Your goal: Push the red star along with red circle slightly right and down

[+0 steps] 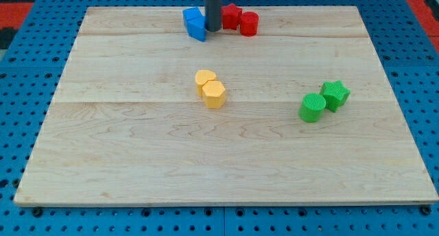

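Note:
The red star [230, 15] and the red circle [249, 23] sit side by side, touching, near the view's top edge of the wooden board [219, 160]. The star is on the left, the circle to its right and slightly lower. My tip [212, 29] comes down just left of the red star, between it and the blue blocks [195, 23]. The rod hides part of the star's left side. Whether the tip touches the star cannot be told.
Two blue blocks stand touching just left of the tip. Two yellow blocks [210, 88] sit touching near the board's middle. A green circle [313, 107] and a green star [335, 94] sit touching at the view's right.

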You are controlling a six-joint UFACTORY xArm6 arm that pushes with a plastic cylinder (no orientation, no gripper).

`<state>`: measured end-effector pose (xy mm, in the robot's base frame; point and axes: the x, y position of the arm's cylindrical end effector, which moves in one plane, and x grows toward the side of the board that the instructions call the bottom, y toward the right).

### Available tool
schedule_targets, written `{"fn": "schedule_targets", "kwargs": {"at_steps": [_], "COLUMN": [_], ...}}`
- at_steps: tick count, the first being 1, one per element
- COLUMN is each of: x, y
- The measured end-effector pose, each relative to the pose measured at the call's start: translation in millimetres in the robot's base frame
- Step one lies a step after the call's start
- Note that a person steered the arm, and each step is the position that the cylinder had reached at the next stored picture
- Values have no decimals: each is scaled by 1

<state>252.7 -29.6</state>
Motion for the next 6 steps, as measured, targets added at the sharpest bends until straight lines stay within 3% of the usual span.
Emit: {"fn": "schedule_targets", "kwargs": {"at_steps": [3,5,6], "x": [-60,4,5], "y": [12,116,94]}}
